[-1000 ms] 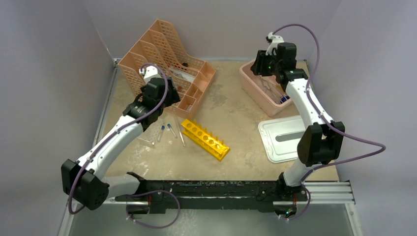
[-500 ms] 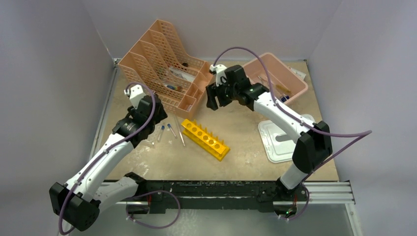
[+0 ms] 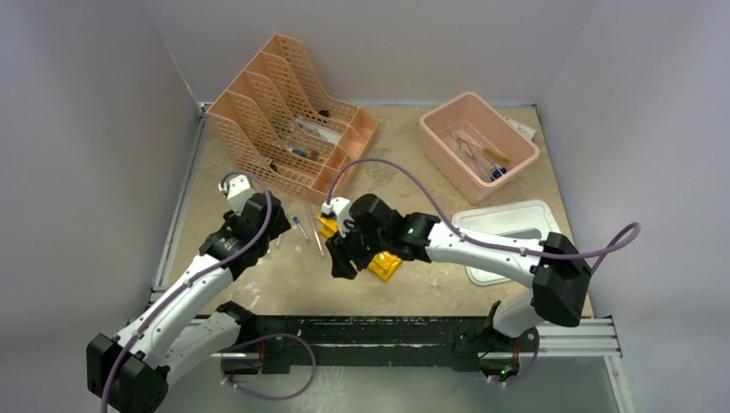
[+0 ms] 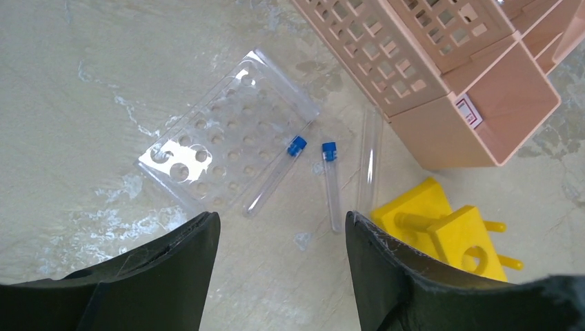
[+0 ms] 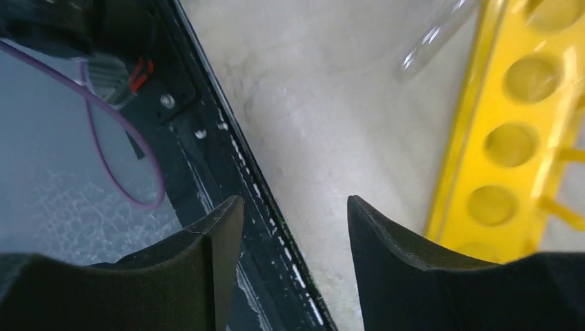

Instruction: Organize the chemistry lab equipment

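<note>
The yellow test-tube rack (image 3: pixel 386 265) lies mid-table, mostly hidden under my right gripper (image 3: pixel 339 261). In the right wrist view that gripper (image 5: pixel 295 203) is open and empty, with the rack (image 5: pixel 510 138) just to its right. My left gripper (image 4: pixel 283 221) is open and empty above the table. Just beyond its tips lie two blue-capped tubes (image 4: pixel 276 176) (image 4: pixel 331 186), an uncapped clear tube (image 4: pixel 369 158) and a clear plate with holes (image 4: pixel 227 131). The rack's end (image 4: pixel 448 231) sits by the right finger. From above, my left gripper (image 3: pixel 265 225) is left of a capped tube (image 3: pixel 299 226).
The peach mesh organizer (image 3: pixel 284 112) stands at the back left, holding small items. A pink tub (image 3: pixel 516 163) with tongs and other pieces sits at the back right. Its white lid (image 3: pixel 508 232) lies in front of it. The black base rail (image 5: pixel 227 172) runs along the near edge.
My right arm swung from the pink tub across and down to the yellow rack. My left arm drew back from the organizer toward the near left.
</note>
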You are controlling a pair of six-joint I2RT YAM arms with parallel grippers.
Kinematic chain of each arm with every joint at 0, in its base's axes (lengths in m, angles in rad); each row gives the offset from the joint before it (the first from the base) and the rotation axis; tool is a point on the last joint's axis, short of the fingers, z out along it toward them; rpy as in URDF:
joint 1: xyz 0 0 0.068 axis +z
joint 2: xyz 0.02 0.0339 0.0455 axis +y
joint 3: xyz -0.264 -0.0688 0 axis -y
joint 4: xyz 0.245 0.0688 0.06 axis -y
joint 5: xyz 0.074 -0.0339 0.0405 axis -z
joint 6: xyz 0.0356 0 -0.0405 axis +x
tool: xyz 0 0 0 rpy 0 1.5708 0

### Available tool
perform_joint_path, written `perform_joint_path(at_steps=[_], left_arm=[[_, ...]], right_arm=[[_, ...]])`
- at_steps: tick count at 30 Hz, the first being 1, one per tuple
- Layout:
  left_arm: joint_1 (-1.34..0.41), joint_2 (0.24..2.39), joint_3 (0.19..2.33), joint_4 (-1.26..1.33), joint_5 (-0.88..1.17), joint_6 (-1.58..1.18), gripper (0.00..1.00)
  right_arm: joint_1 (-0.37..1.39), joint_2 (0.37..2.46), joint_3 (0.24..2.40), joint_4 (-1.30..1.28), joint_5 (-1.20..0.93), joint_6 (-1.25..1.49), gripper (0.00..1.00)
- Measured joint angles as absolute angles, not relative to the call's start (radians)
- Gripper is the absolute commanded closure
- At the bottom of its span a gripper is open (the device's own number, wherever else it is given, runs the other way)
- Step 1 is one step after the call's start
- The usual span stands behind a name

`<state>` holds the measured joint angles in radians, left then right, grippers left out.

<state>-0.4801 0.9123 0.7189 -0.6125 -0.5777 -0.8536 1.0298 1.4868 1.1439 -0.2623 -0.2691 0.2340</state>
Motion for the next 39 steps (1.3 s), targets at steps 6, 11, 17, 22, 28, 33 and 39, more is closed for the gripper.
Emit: perform_joint_path(at_steps=[6,11,17,22,28,33,39], left_arm=[[-0.48,0.8,0.619,-0.583,-0.574,-0.851,0.33],[-0.48,0.793,0.607,-0.529,-0.544,-0.849,0.33],[-0.48,0.821,0.583,-0.463,-0.441,-0.845,0.33],[-0.48,0.875,0.578,-0.41,-0.366,-0.846,0.33],[-0.48,0.979,0.577,-0.335,-0.305,-0.861,0.4],[-0.48,1.106,0.58,-0.29,-0.296,-0.879,0.48],[-0.48,1.274,0.634,-0.245,-0.277,-0.879,0.53]], right_arm=[[1.107,1.568,1.04,-0.218,-0.138,0.388,0.41],[1.115,1.604,1.005,-0.235,0.009,0.546,0.4],[1.114,1.606,1.006,-0.273,0.174,0.651,0.39],[1.097,1.664,1.015,-0.295,0.274,0.684,0.4],[1.022,1.679,0.987,-0.304,0.324,0.701,0.41],[0.959,1.656,0.94,-0.3,0.328,0.701,0.44],[0.948,1.579,0.871,-0.22,0.315,0.646,0.48]])
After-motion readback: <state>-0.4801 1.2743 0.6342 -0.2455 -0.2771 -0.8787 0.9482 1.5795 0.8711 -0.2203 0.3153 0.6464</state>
